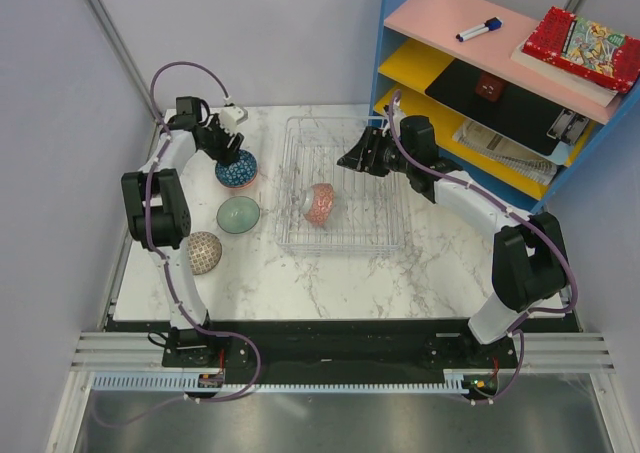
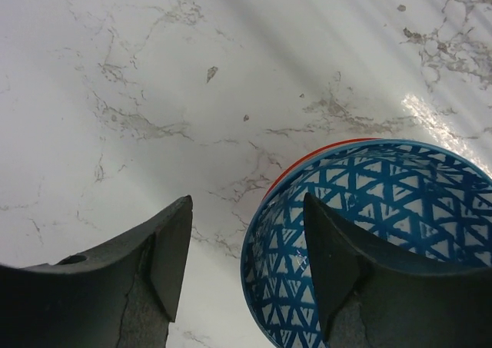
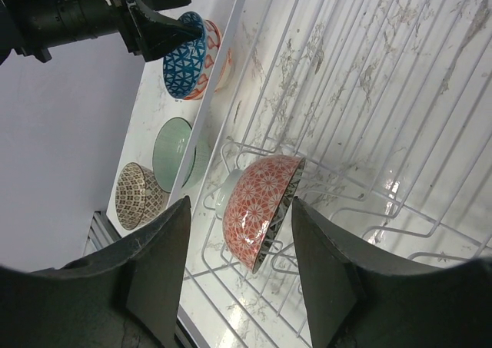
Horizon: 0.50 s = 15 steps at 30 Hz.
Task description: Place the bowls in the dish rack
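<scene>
Pale grey walls close in a white marble tabletop. On its left lie a brown-patterned bowl, a green bowl and a blue bowl. The left fingers straddle the blue bowl's rim, parted and not gripping. At centre the dish rack holds a red bowl on edge. The right fingers hover over the rack, apart and empty. A blue shelf unit stands at the right.

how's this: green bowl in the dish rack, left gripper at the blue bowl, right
No: the top view shows the red bowl in the dish rack; the green bowl is on the table. The left gripper is at the blue bowl.
</scene>
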Motion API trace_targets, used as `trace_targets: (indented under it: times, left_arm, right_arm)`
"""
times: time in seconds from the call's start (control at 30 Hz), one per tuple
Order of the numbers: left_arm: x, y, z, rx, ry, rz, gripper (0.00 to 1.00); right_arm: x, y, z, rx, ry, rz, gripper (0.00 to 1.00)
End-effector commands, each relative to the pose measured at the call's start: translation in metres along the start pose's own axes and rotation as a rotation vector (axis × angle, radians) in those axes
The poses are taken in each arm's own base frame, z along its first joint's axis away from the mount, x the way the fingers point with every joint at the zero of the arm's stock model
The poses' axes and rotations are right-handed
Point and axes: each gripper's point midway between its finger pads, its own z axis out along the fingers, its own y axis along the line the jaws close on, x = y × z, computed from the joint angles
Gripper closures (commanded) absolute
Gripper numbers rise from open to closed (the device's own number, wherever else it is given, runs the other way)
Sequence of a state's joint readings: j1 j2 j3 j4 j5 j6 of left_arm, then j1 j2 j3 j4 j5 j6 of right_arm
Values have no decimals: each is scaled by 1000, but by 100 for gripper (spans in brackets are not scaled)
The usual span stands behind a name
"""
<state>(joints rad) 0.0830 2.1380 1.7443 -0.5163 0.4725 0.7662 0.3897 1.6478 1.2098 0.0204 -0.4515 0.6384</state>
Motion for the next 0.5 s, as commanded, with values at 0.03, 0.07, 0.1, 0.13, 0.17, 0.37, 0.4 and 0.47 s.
trace_targets:
  times: [0.03,0.07,0.1,0.13,0.17,0.37,0.4,0.47]
  left_arm:
    - [0,6,2,10,13,65,41]
    - [-1,6,1,9,14,65,45]
    - [0,7,1,8,16,66,49]
    - [-1,7,1,6,16,65,56]
    - [-2,7,0,5,16,67,62]
    - [-8,9,-8,-8,9,53,72]
    - [-10,9,-9,-13,6,51,76]
    - [-12,9,-13,-15,6,46,81]
  right_arm:
    - [-22,23,-11,-55,-51,-43,38]
    - [-22,25,-11,-59,-52,-43,39]
    - [-23,25,-11,-58,-54,-42,39]
    - [-23,24,-11,-59,-52,-41,39]
    - [-22,24,-10,-58,-51,-40,38]
    - [-22,25,-10,-63,-50,-36,39]
    - [-22,24,-10,-63,-49,-33,39]
    - [-23,26,-10,-67,-49,-37,39]
